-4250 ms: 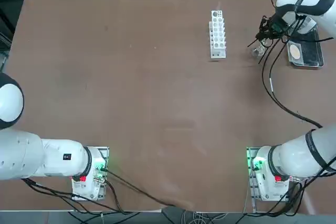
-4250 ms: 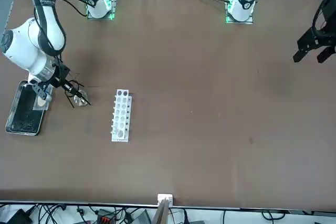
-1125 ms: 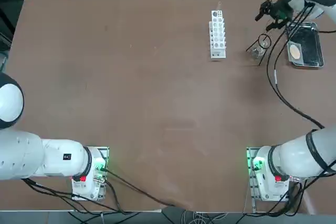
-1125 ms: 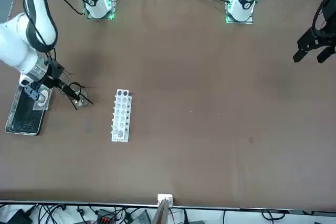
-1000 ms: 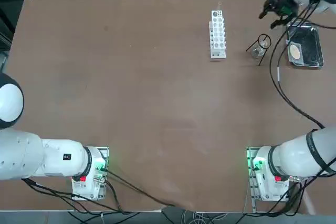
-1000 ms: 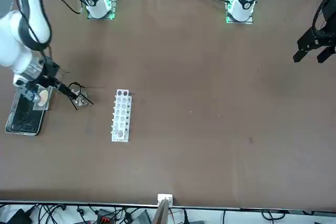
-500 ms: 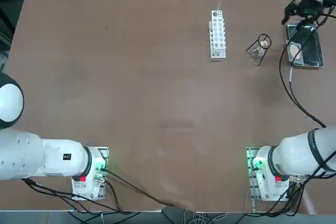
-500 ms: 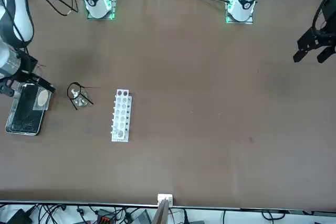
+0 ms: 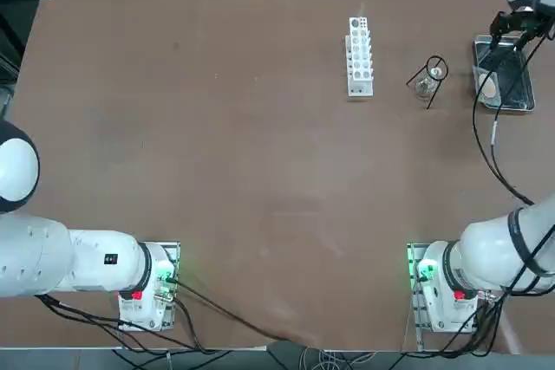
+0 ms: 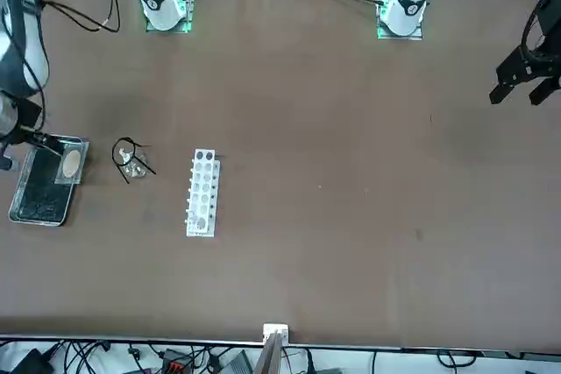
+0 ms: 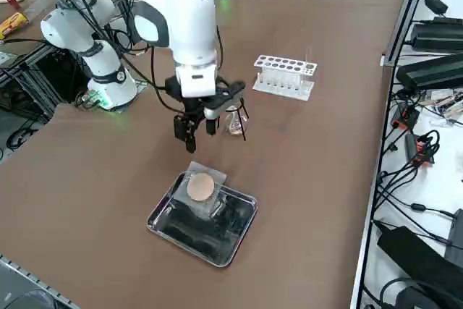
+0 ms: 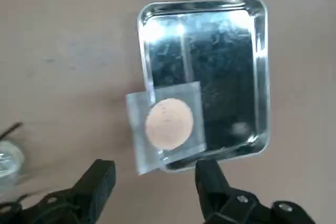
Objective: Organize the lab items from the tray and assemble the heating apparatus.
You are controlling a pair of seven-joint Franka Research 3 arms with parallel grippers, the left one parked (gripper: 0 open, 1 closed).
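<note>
The mesh square (image 12: 167, 124) lies propped over the tray (image 12: 254, 66) rim, one edge overhanging the counter (image 9: 217, 145), which leaves it open to a grasp from above. It is grey with a round tan centre. The right gripper (image 12: 155, 187) hangs above that rim, fingers (image 12: 100, 179) spread apart and empty. Well apart on the counter, the wire tripod (image 9: 431, 75) stands over the glass burner (image 9: 424, 86), ready to receive the mesh; the white rack (image 9: 359, 55) sits beyond.

A wide brown table (image 9: 217, 145) fills the room's centre. Black cables (image 11: 412, 171) and dark power units (image 11: 434, 70) lie on a white bench (image 11: 434, 200) along 1 edge.
</note>
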